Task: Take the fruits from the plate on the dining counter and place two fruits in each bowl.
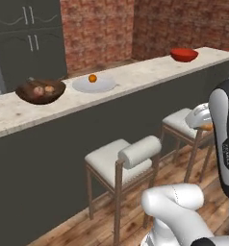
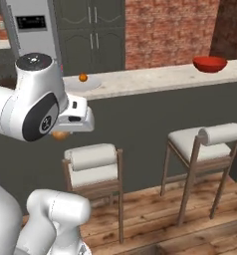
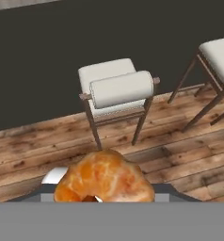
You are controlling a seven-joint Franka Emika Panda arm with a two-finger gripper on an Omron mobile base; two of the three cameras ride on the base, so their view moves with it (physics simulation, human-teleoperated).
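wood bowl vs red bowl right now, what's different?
Colour: the wood bowl is dark brown, the red bowl glossy red. Contents: the wood bowl holds two small fruits; no fruit shows in the red bowl. Place: the wood bowl sits beside the plate, the red bowl far along the counter. Both are wide, shallow and upright.

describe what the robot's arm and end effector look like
The arm is glossy white with rounded, tube-like segments and dark grey to black round joint caps. One upright link carries a black panel with small lettering, too small to read. The end effector has a boxy white body.
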